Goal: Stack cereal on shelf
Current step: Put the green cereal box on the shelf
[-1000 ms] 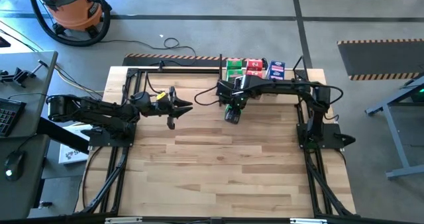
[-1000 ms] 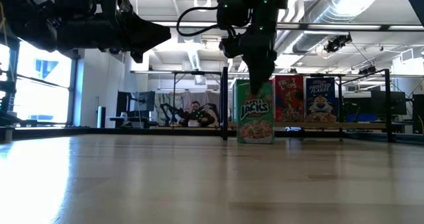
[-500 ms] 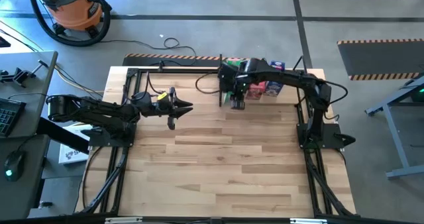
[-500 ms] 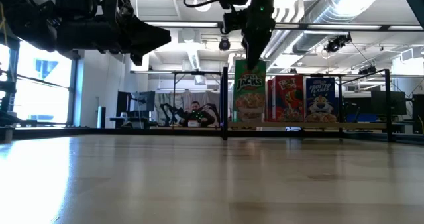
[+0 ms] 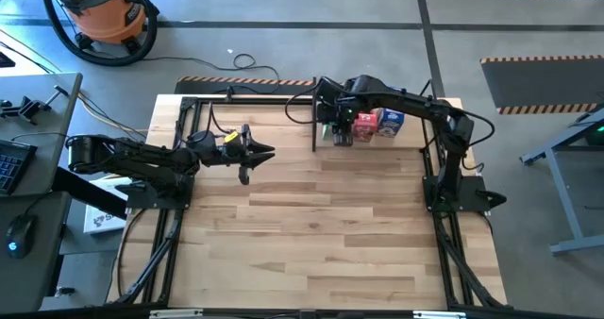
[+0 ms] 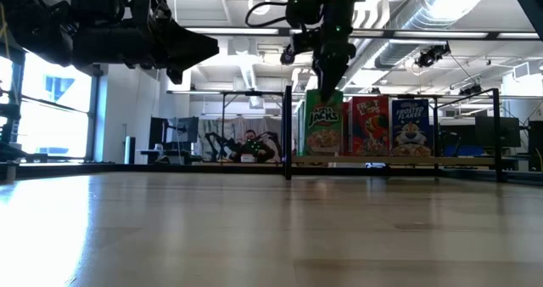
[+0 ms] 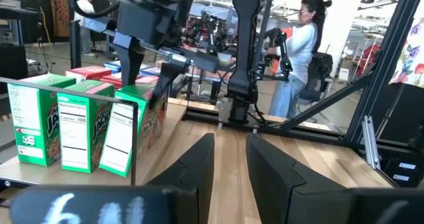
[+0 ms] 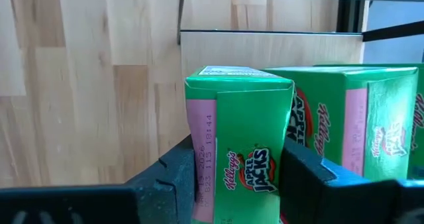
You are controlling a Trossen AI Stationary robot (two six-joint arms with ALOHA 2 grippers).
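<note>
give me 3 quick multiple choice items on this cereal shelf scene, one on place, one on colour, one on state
1. Where is the right pincer?
A. at the shelf, at the table's far edge
B. over the table's near edge
C. beside the left arm's base

2. What colour is the box it holds?
A. blue
B. green
C. red

3. How is the left pincer?
A. shut on a box
B. open and empty
C. out of view

Answers: 1 A, the high view shows it by the shelf post; 2 B, green between its fingers; 3 B, fingers apart, nothing between.

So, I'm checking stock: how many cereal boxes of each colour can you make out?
green boxes: 3, one held in the right claw
red boxes: 2
blue boxes: 2
Total: 7 distinct; others may hide behind.
</note>
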